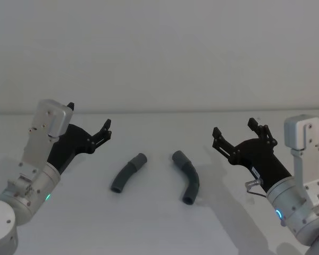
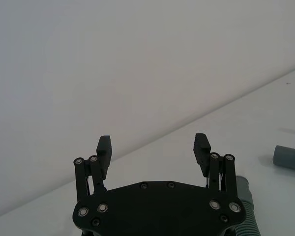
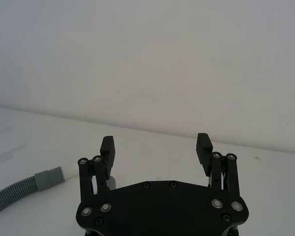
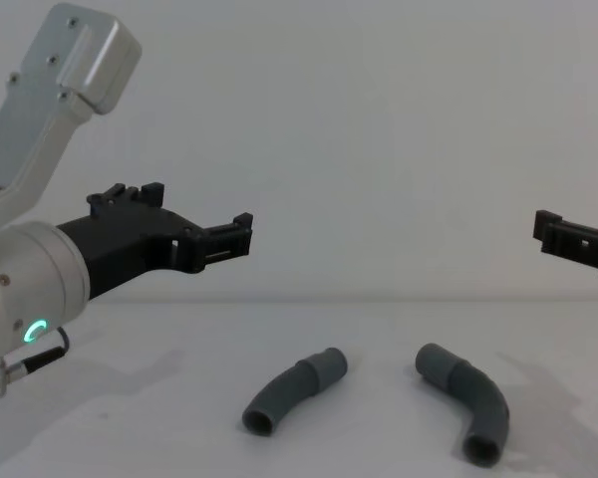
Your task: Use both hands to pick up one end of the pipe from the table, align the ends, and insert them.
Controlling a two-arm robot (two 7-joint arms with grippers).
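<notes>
1. Shows the left gripper with its fingers spread wide and nothing between them.
2. Sets that gripper above the table on the left, clear of the surface, with the tips aimed toward the middle.
3. Shows the right gripper the same way, with the fingers wide apart and gripping nothing.
4. Sets it above the table on the right, tips aimed toward the middle, facing the left gripper across the gap.
5. Puts two curved grey pipe pieces flat on the table between the grippers, touched by neither.
6. Lays the left piece nearer the left gripper and the right piece nearer the right gripper.
7. Leaves the far ends of the two pieces near each other but apart, and the near ends spread wider.
8. Carries each gripper on a silver arm: the left arm, lit by a small green light, comes in from the lower left corner of the head view, and the right arm from the lower right.
</notes>
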